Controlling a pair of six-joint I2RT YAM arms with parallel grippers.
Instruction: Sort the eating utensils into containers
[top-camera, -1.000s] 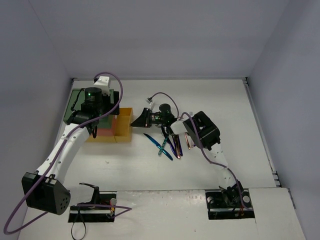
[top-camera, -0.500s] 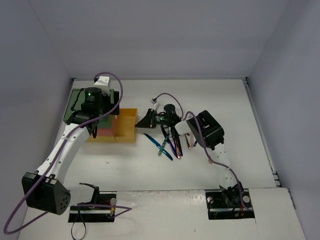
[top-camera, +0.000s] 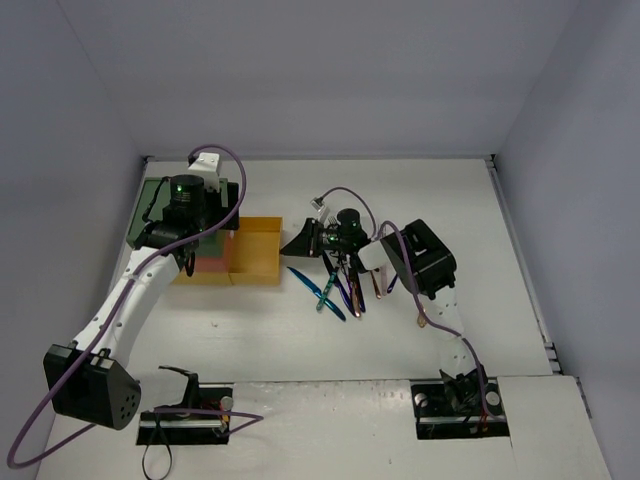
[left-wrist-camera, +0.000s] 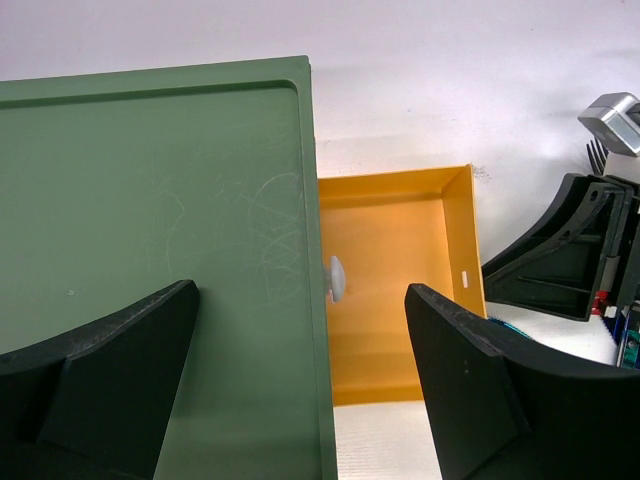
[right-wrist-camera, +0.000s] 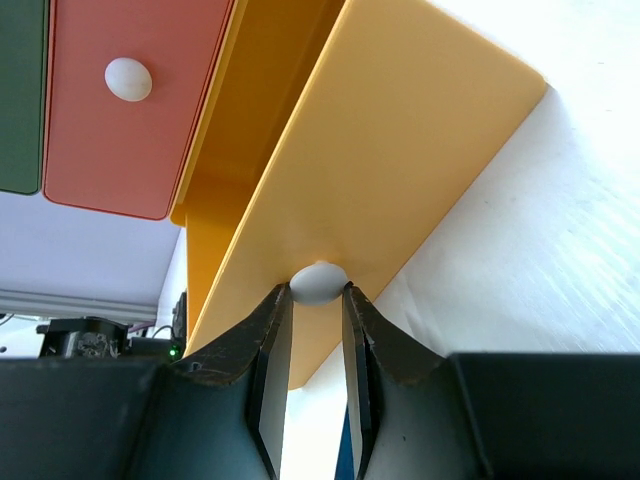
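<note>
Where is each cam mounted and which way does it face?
Top external: above and behind the bases, looking down on the table; left arm and right arm both show.
Left wrist: on the left arm, looking down at the drawer unit's green top; left tool, fingers spread, at the bottom edge.
Right wrist: on the right arm, looking along the table at the yellow drawer front; right tool pinches its white knob.
Shared: all three show the yellow drawer open; left wrist also catches the right tool.
</note>
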